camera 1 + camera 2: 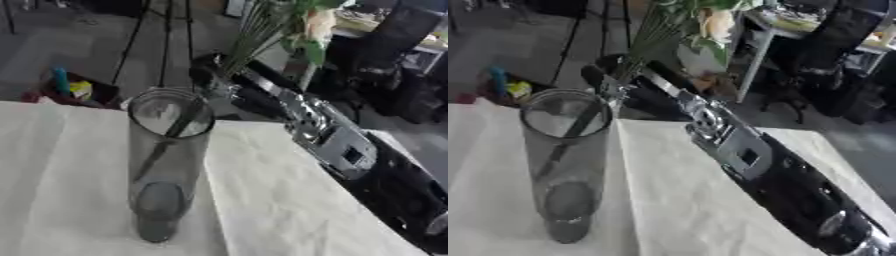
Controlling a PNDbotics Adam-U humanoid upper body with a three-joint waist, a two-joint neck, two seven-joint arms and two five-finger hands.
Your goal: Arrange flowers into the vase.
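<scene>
Right hand [619,80], at the end of a black and silver arm reaching in from the lower right, closed around a bunch of flowers [697,22] whose green stems rise from the hand to a pale bloom; a dark stem end appears to dip inside the rim of the vase [166,165]. The tall clear vase stands upright on the white table [289,210]. Risk: a sideways nudge against the rim could tip the narrow vase. The right eye view shows the forearm down to its lower joint; the left eye view crops it. No left hand shows.
</scene>
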